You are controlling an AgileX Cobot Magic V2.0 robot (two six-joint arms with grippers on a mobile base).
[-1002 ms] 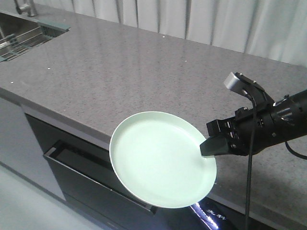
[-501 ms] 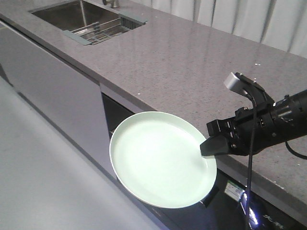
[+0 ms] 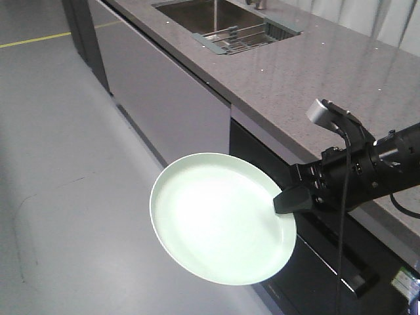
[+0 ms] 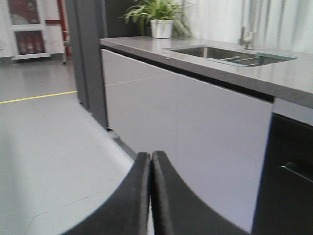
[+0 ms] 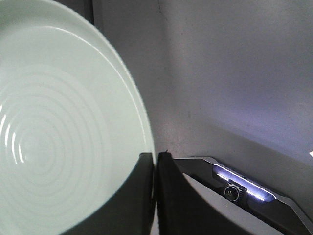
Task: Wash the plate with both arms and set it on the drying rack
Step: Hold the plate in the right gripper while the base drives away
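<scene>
Plate [image 3: 220, 220] rim between right jaws, well apart from drying rack [image 3: 239, 39]

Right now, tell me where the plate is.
In the front view the plate hangs mid-frame over the floor, its rim pinched by the right gripper, just off the counter.

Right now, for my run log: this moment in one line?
right gripper: shut on round pale mint-green plate | left gripper: shut, empty | plate: midair | grey-green wire drying rack: at steel sink
</scene>
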